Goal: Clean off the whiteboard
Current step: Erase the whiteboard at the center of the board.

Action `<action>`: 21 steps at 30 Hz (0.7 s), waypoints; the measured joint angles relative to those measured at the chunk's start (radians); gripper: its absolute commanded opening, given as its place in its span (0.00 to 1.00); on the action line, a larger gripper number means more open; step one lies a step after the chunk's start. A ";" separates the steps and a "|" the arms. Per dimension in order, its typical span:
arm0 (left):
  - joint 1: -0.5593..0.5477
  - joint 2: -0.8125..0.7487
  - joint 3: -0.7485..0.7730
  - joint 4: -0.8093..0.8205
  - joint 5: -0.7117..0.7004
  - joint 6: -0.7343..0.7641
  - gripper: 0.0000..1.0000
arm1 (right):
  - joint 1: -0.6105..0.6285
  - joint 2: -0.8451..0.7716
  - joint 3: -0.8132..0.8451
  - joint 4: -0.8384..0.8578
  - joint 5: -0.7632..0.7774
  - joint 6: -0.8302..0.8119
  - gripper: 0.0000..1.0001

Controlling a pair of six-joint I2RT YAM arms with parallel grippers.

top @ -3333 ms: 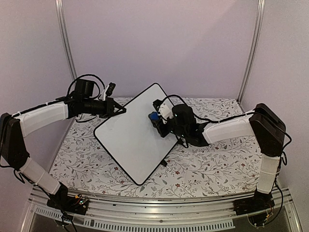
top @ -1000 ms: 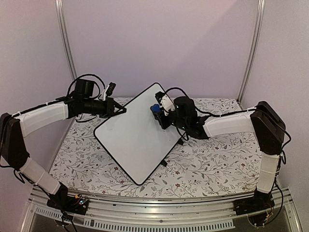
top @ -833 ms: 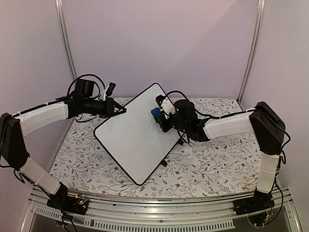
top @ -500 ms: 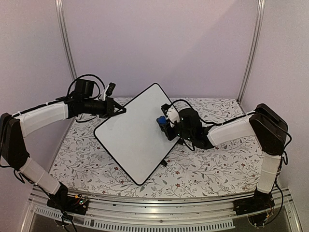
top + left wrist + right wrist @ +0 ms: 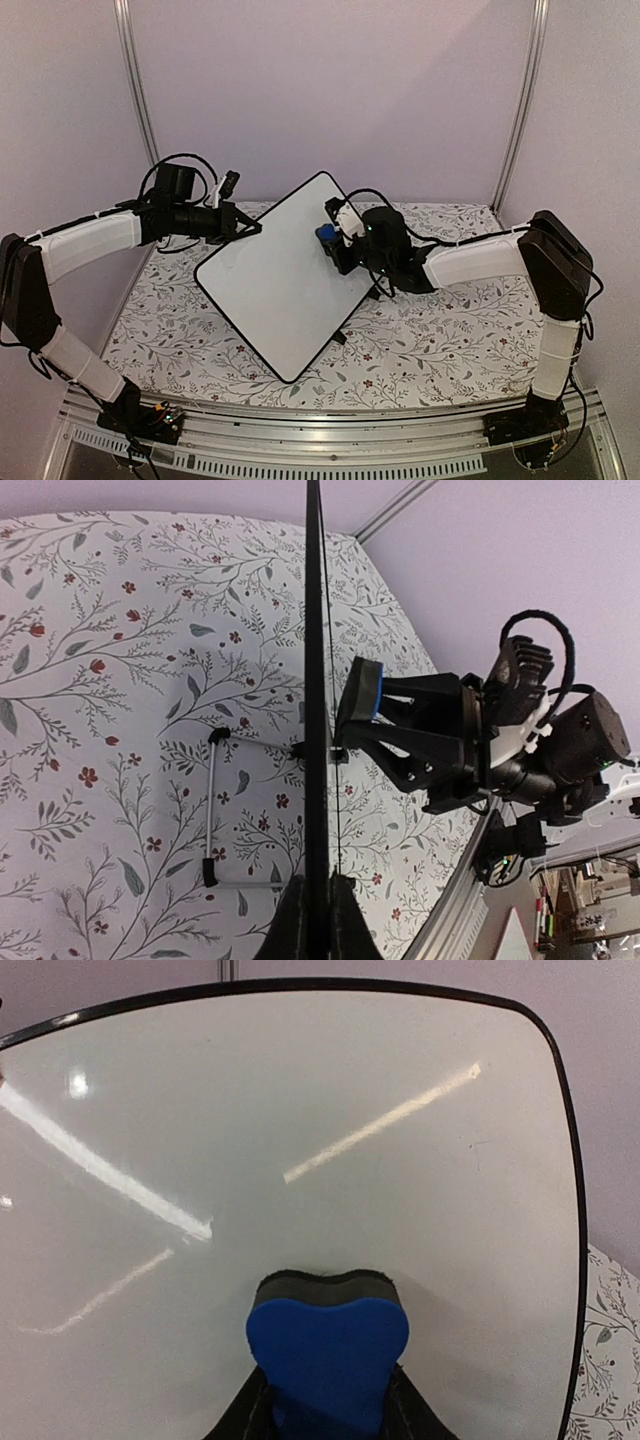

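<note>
I see the whiteboard [image 5: 275, 285] tilted up over the middle of the counter [image 5: 440, 335], top corner toward the far edge. It is glossy white with a thin black rim and reflected light streaks. My left gripper [image 5: 247, 228] pinches its left rim. My right gripper [image 5: 330, 240] clamps a blue eraser [image 5: 328, 1345] at the board's face; I can't tell if it touches.

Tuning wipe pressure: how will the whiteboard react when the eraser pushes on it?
Probably stiff: seen edge-on, the whiteboard runs straight. Tilted and pinched at one edge by the left gripper, it may pivot under the eraser. Its glossy face looks slippery.
</note>
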 measured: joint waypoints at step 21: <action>0.000 0.000 0.000 -0.001 -0.003 -0.004 0.00 | -0.001 -0.022 -0.171 0.079 0.026 0.031 0.32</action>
